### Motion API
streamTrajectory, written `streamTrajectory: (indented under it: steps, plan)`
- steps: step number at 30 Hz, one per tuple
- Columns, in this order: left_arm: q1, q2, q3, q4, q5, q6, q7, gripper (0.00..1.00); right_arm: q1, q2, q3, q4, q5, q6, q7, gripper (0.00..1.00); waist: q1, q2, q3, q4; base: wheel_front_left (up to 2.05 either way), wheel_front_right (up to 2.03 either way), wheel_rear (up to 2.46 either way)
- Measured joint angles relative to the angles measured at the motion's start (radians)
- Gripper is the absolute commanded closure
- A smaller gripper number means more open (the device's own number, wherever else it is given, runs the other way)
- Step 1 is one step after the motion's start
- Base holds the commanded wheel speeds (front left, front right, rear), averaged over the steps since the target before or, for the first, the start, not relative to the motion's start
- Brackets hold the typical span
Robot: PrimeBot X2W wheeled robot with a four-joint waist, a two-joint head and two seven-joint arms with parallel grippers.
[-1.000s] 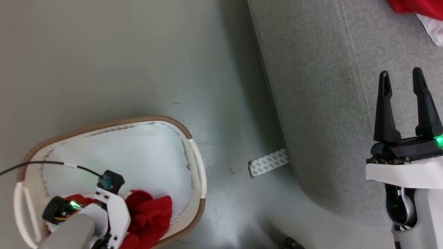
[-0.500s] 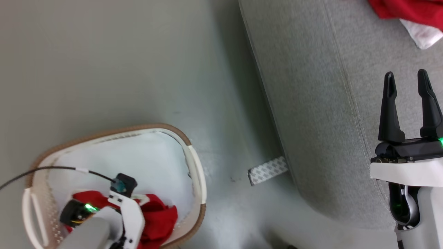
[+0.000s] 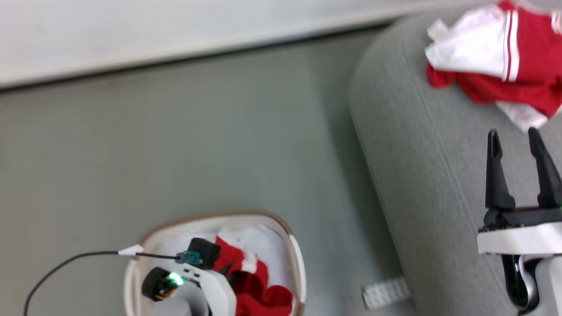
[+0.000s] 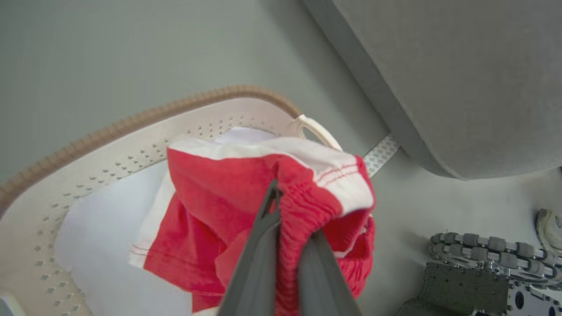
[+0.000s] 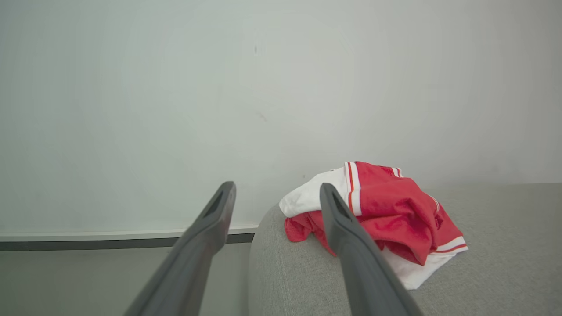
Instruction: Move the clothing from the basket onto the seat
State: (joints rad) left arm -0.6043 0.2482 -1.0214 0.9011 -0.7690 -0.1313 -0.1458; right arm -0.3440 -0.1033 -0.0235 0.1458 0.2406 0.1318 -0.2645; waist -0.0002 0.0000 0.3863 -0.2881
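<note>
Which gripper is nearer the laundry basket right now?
Left. The left gripper is over the basket, shut on a red garment; the right gripper is over the seat.

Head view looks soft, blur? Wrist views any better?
Head view: smeared, seat edge streaked, floor strip blurred. Left wrist view: crisp, basket holes and red garment stitching clear. Right wrist view: sharp on the clothing pile, flat light, no glare.

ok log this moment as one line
left pincer: shut on red white-trimmed garment over oval white perforated plastic basket | right pincer: open, empty, above grey woven seat | second red-and-white garment: on seat
</note>
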Motion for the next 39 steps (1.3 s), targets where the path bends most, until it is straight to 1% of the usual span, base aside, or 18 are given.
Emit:
streamTrajectory:
  steps: [2, 5, 8, 13, 17, 21, 26, 32, 36, 39]
  plan:
    - [0.001, 0.002, -0.013, -0.034, 0.0, 0.0, -0.028, 1.0, 0.019, -0.013, 0.005, 0.015, 0.009, 0.0, 0.0, 0.0, 0.0, 0.0, -0.054, 0.024, 0.0, 0.0, 0.0]
    - [0.004, 0.015, -0.008, -0.093, 0.002, 0.0, -0.064, 1.0, 0.046, -0.032, 0.016, 0.032, 0.026, 0.0, 0.0, 0.0, -0.0001, 0.0, -0.135, 0.057, 0.0, 0.0, 0.0]
    - [0.003, 0.032, 0.026, -0.182, -0.002, 0.019, -0.086, 1.0, 0.078, -0.044, 0.031, 0.051, 0.044, 0.0, 0.0, 0.0, -0.0001, 0.0, -0.211, 0.086, 0.0, 0.0, 0.0]
    - [-0.024, 0.084, 0.083, -0.377, 0.004, 0.088, -0.103, 1.0, 0.126, -0.051, 0.06, 0.074, 0.069, 0.0, 0.0, 0.0, -0.0002, 0.0, -0.321, 0.126, 0.0, 0.0, 0.0]
    - [-0.065, 0.117, 0.136, -0.539, 0.002, 0.136, -0.1, 1.0, 0.145, -0.055, 0.097, 0.078, 0.081, 0.0, 0.0, 0.0, -0.0003, 0.0001, -0.379, 0.156, 0.0, 0.0, 0.0]
    - [-0.107, 0.146, 0.169, -0.635, -0.006, 0.172, -0.062, 1.0, 0.145, -0.048, 0.148, 0.082, 0.095, 0.0, 0.0, 0.0, -0.0002, 0.0, -0.405, 0.18, 0.0, 0.0, 0.0]
    - [-0.156, 0.164, 0.197, -0.706, -0.007, 0.2, -0.028, 1.0, 0.143, -0.038, 0.225, 0.087, 0.105, 0.0, 0.0, 0.0, 0.0, 0.0001, -0.41, 0.19, 0.0, 0.0, 0.0]
    - [-0.16, 0.172, 0.198, -0.743, -0.007, 0.217, -0.011, 1.0, 0.124, -0.034, 0.325, 0.079, 0.133, 0.0, 0.0, 0.0, 0.0001, 0.0001, -0.408, 0.2, 0.0, 0.0, 0.0]
    - [-0.154, 0.172, 0.189, -0.749, -0.008, 0.22, -0.011, 1.0, 0.113, -0.039, 0.427, 0.064, 0.167, 0.0, 0.0, 0.0, 0.0001, 0.0001, -0.408, 0.214, 0.0, 0.0, 0.0]
    - [-0.145, 0.165, 0.174, -0.746, -0.008, 0.22, -0.008, 1.0, 0.077, -0.049, 0.504, 0.05, 0.196, 0.0, 0.001, 0.0, 0.0002, 0.0001, -0.41, 0.227, 0.0, 0.0, 0.0]
